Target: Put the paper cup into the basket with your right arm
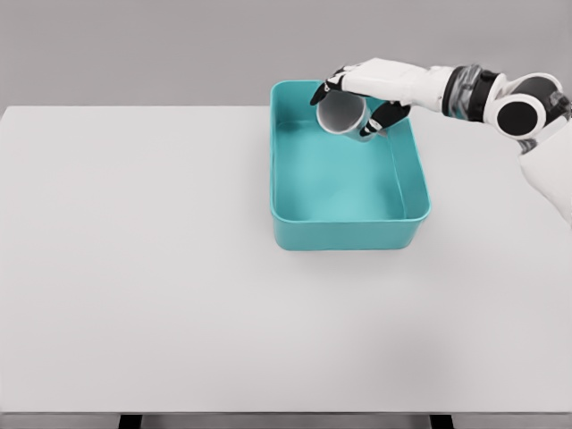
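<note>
Paper cup (342,113) aside, the largest thing showing is the white table (134,268), spreading under a plain grey wall (134,45). The teal basket (344,234) is sitting on it, right of centre. The right hand (362,94) is reaching over the basket's far end, fingers curling around the cup, which is hanging tilted above the basket's interior.
</note>
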`<action>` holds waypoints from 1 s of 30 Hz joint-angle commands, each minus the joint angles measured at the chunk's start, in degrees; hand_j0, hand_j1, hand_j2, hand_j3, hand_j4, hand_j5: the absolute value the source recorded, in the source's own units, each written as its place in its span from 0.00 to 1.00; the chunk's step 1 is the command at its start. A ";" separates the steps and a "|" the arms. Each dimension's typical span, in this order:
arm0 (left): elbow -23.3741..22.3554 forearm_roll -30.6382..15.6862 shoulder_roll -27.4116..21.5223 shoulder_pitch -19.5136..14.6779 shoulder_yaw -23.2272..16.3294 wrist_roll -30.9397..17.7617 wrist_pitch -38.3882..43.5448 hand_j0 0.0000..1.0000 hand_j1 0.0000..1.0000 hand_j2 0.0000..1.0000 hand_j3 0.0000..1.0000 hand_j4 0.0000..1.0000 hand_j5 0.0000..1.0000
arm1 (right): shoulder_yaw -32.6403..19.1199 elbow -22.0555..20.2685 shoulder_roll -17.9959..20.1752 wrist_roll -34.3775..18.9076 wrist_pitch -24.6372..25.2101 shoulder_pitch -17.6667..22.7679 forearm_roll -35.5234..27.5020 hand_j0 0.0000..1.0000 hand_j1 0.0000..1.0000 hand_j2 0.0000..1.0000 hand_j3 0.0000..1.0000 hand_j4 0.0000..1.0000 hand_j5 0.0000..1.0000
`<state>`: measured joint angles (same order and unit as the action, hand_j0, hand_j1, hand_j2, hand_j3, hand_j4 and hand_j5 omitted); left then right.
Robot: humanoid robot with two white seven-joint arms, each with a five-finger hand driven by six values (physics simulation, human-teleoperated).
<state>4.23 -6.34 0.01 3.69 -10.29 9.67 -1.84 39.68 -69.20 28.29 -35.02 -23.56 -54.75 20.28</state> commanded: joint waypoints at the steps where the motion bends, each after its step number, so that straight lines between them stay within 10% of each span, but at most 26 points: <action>1: -0.01 0.01 -0.01 0.00 0.01 -0.01 0.00 1.00 1.00 1.00 1.00 1.00 1.00 | 1.62 -0.76 -0.17 0.02 0.62 -0.09 4.50 0.76 0.76 0.76 0.76 0.76 0.76; 4: -0.01 0.01 -0.01 0.00 0.01 -0.01 0.00 1.00 1.00 1.00 1.00 1.00 1.00 | 2.59 -0.76 -0.78 0.02 0.71 -0.35 7.31 0.76 0.76 0.76 0.76 0.76 0.76; 5: -0.01 0.01 -0.01 0.00 0.01 -0.01 0.00 1.00 1.00 1.00 1.00 1.00 1.00 | 2.50 -0.94 -0.87 0.02 0.80 -0.35 7.14 1.00 1.00 1.00 1.00 1.00 1.00; 16: -0.01 0.01 -0.01 0.00 0.01 -0.01 0.00 1.00 1.00 1.00 1.00 1.00 1.00 | 1.28 -2.26 -0.52 0.02 0.98 -0.44 0.38 1.00 1.00 1.00 1.00 1.00 1.00; 21: -0.01 0.01 -0.01 0.00 0.01 -0.01 0.00 1.00 1.00 1.00 1.00 1.00 1.00 | -15.33 0.56 2.55 0.02 0.10 3.86 -27.13 1.00 1.00 1.00 1.00 1.00 1.00; 26: -0.01 0.01 -0.01 0.00 0.01 -0.01 0.00 1.00 1.00 1.00 1.00 1.00 1.00 | -33.44 2.22 4.14 0.02 -0.08 14.93 -28.11 1.00 1.00 1.00 1.00 1.00 1.00; 30: -0.01 0.01 -0.01 0.00 0.01 -0.01 0.00 1.00 1.00 1.00 1.00 1.00 1.00 | -37.57 6.88 4.49 0.02 -3.15 20.39 -21.00 1.00 1.00 1.00 1.00 1.00 1.00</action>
<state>4.24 -6.34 0.01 3.69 -10.28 9.67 -1.84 5.25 -64.27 32.49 -35.02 -25.69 -34.10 -3.37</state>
